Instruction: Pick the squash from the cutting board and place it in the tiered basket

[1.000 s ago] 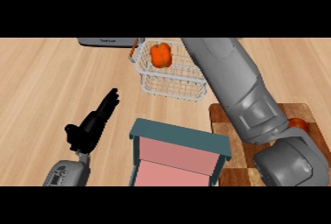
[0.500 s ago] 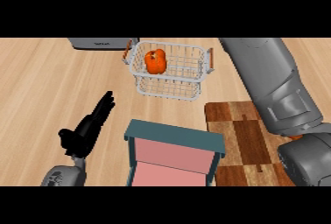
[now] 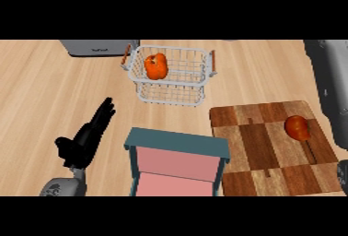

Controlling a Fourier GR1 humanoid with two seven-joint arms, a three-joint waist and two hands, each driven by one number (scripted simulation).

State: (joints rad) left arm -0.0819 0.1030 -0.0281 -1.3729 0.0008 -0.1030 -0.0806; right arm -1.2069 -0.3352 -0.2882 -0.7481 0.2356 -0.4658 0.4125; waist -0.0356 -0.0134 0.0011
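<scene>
- Single view, taken from the head, looking steeply down on the wooden counter (image 3: 41, 92).
- Close in: counter top filling the whole frame.
- Far side at top, with the tiered basket (image 3: 170, 94); near side at bottom, with the cutting board (image 3: 258, 138) lower right and the left hand (image 3: 81, 143) lower left.

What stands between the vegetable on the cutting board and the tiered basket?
Nothing visible: only bare counter separates the cutting board from the basket. The teal box sits lower, off that line. An orange vegetable already lies in the basket.
</scene>
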